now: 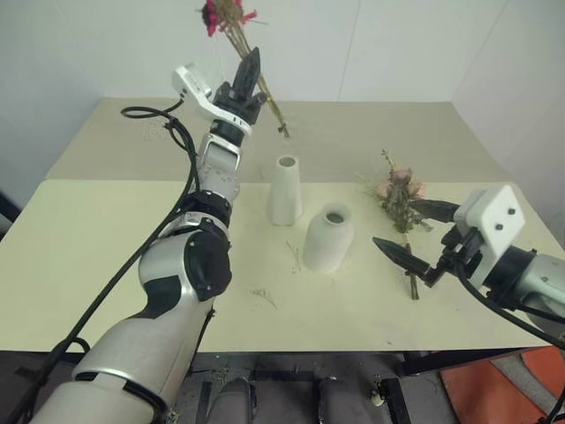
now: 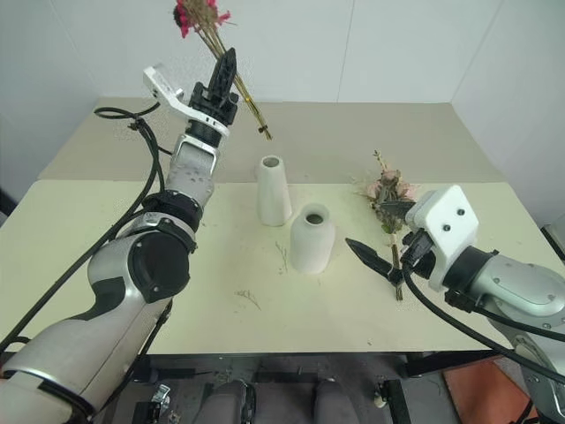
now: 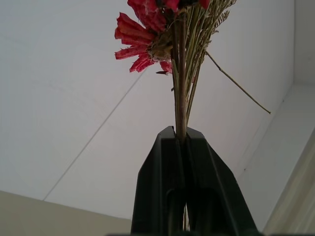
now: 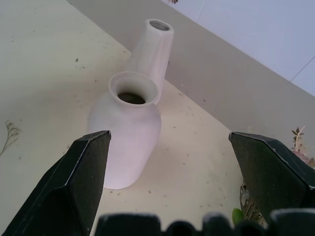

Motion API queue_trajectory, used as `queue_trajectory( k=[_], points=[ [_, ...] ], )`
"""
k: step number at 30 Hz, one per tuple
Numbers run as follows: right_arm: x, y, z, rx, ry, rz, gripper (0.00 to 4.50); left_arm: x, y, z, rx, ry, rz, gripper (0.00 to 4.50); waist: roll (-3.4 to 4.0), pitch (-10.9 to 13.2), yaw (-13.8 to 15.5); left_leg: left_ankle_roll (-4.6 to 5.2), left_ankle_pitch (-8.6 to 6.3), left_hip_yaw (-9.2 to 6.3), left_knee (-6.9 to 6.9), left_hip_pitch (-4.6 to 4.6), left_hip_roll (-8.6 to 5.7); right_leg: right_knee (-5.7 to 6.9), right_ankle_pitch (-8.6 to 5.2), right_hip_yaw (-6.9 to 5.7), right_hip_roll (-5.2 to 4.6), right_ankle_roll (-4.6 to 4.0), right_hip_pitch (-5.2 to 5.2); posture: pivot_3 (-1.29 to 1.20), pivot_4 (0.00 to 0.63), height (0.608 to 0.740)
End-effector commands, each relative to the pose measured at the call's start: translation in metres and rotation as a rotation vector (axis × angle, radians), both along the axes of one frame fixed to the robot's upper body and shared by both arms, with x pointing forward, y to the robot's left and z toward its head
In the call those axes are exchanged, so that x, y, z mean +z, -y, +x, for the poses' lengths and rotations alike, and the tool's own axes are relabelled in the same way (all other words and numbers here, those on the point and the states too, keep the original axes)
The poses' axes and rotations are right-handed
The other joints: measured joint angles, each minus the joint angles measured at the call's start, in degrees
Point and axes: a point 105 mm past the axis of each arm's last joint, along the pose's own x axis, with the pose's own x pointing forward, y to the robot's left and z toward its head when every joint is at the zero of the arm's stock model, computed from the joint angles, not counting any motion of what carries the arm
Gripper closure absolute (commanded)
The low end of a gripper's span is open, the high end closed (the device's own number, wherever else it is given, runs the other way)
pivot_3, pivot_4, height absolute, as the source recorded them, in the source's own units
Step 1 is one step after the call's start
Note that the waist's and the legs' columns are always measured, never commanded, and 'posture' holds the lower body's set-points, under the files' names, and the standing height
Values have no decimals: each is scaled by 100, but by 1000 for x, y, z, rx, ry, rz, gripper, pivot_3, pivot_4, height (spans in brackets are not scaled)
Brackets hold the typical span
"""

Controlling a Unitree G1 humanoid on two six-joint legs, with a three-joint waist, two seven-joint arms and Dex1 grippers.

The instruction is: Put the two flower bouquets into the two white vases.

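Note:
My left gripper is raised high over the far side of the table, shut on the stems of the dried grass bouquet with its red flower. The stem ends hang slanted above and behind the tall cone vase. The rounded vase stands just right of and nearer than the tall one. The rose bouquet lies flat on the table to the right. My right gripper hovers open beside that bouquet, facing the rounded vase and holding nothing.
Small loose twigs lie on the cream table in front of the vases, with another twig by the rounded vase. A white wall closes the back. An orange object sits on the floor at the lower right.

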Motion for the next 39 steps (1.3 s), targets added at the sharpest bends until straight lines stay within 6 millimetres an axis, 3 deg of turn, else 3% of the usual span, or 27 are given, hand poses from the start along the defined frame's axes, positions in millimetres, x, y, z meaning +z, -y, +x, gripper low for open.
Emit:
queue_trajectory(
  k=[1, 19, 28, 37, 39],
  points=[
    [11, 1, -4, -6, 51, -16, 0, 8, 5, -7, -9, 79, 77, 4470, 0, 0, 0, 0, 0, 0, 0, 0, 0, 0, 0, 0, 0, 0, 0, 0, 150, 740],
    [11, 1, -2, -21, 58, -17, 0, -23, 16, -5, 5, 38, 154, 4470, 0, 0, 3, 0, 0, -1, 1, -1, 0, 2, 0, 0, -1, 0, 0, 0, 150, 740],
    [10, 3, -2, -44, 54, -14, 0, -41, 35, -15, 6, 117, 338, 4470, 0, 0, 7, 0, 0, 0, 1, 0, 0, 1, 0, 0, 0, 0, 0, 0, 150, 740],
    [7, 4, 0, -51, 50, -13, 0, -51, 37, -17, -1, 132, 382, 4470, 0, 0, 7, 0, 0, 0, 1, 1, 0, 1, 0, 2, 0, 0, 0, 0, 150, 740],
    [7, 5, 1, -51, 50, -15, 0, -51, 37, -18, -7, 141, 386, 3948, 0, 0, 9, 0, 0, -1, 1, 1, 0, 1, 0, 1, 0, 0, 0, 0, 150, 740]
  ],
)
